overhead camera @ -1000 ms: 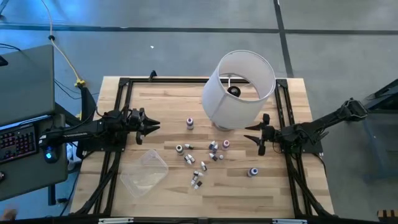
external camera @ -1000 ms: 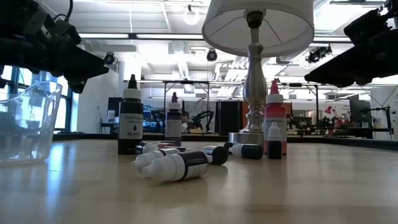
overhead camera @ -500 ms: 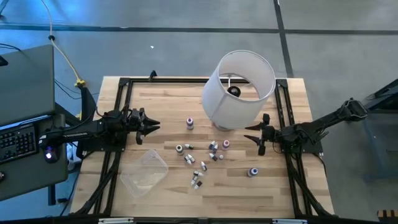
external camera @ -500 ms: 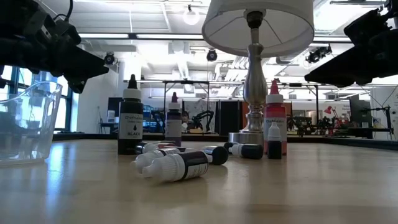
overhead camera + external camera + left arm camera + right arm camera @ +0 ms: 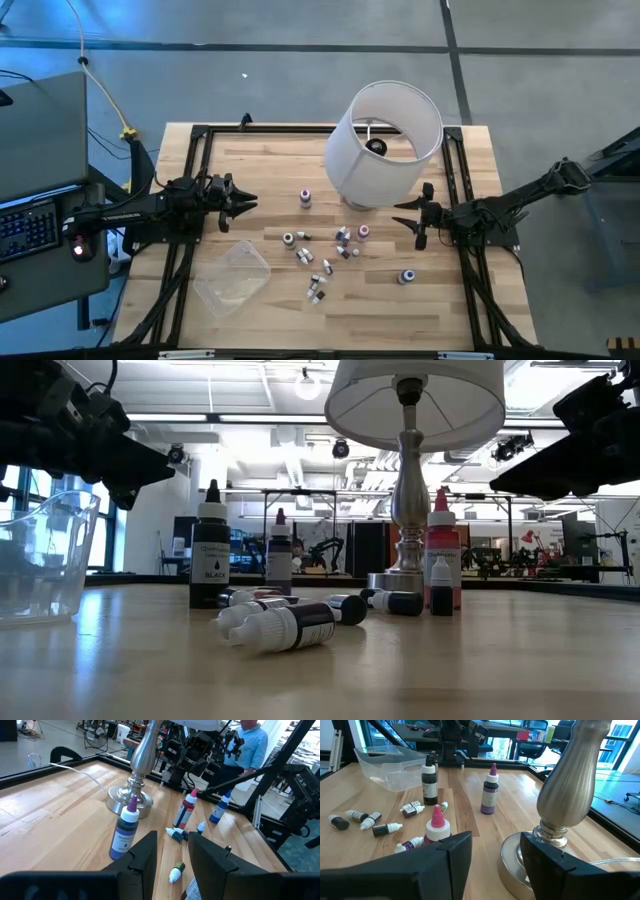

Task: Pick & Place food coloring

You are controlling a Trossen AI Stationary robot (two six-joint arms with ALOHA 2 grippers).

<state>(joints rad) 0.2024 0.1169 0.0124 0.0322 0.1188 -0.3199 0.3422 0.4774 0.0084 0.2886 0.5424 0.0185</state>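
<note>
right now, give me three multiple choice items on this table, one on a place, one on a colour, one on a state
1. Where does the clear tub sit?
A. near the left arm's side of the table
B. under the lampshade
C. beside the right pincer

2. What colour is the cap of the tall bottle standing nearest the lamp base in the right wrist view?
A. green
B. purple
C. yellow

3. What state is the left pincer in?
A. shut on a bottle
B. open and holding nothing
C. resting inside the tub

Answers: 1 A, the high view shows the tub on the left half. 2 B, its pointed cap is purple. 3 B, the left wrist view shows a bare gap between its fingers.
</note>
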